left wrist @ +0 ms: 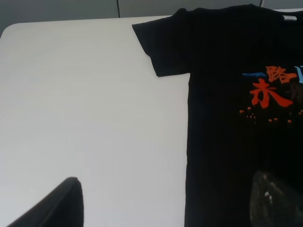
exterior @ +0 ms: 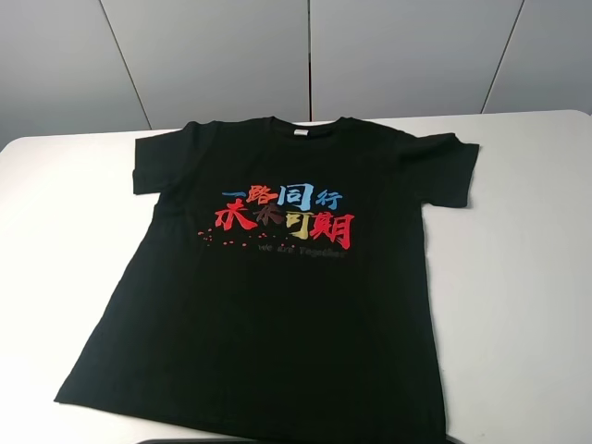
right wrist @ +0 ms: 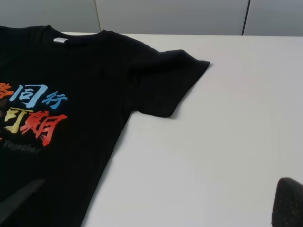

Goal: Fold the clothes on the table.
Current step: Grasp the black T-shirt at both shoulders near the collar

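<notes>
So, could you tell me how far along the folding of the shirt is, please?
Done: nothing yet. The shirt lies flat and fully spread on the table, print up, with no fold in it. In hand: nothing. The left gripper and right gripper are open and empty near the shirt's side edges. Left: every fold.

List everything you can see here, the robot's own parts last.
T-shirt: one, black, spread flat and print-up mid-table, collar toward the far edge
chest print: one, red, blue and yellow characters over small grey text, on the shirt's chest
neck label: one, pale, inside the collar
table: one, white, under the shirt
wall panels: several, grey, behind the table
left pincer: one, dark, open and empty, above the shirt's side edge
right pincer: one, dark, open and empty, above the opposite side edge
</notes>
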`<move>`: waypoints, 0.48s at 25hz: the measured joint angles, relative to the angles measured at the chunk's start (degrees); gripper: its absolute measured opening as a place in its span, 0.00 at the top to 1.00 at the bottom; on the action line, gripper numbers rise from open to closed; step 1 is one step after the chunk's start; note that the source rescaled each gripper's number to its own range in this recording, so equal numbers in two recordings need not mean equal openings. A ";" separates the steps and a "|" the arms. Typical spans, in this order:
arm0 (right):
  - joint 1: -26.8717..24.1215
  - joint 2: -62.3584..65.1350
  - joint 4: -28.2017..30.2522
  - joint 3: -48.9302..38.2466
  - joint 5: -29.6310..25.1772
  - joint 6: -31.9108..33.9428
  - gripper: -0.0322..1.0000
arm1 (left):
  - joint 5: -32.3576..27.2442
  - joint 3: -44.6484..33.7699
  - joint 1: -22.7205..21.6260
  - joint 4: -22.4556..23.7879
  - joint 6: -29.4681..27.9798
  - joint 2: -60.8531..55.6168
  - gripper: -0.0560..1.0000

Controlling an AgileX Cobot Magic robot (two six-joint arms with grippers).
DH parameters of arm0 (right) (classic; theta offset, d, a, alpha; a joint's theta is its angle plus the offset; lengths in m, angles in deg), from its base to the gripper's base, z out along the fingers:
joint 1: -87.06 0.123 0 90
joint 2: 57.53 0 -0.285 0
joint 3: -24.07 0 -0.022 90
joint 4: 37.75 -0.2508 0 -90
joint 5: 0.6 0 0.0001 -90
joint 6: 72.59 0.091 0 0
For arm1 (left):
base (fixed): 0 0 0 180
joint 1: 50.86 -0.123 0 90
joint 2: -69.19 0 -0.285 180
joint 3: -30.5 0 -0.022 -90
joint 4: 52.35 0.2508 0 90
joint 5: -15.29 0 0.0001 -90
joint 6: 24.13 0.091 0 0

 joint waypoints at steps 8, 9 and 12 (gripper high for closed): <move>0.00 0.00 -0.07 0.00 0.00 0.39 0.00 | 0.00 0.00 0.00 0.00 0.00 0.00 0.08; 0.00 0.00 -0.60 0.00 0.00 0.63 0.00 | 0.00 0.00 0.00 0.00 0.00 0.00 0.08; 0.00 0.00 -2.85 0.00 0.38 1.06 0.00 | 0.00 0.00 0.00 0.00 0.00 0.00 0.08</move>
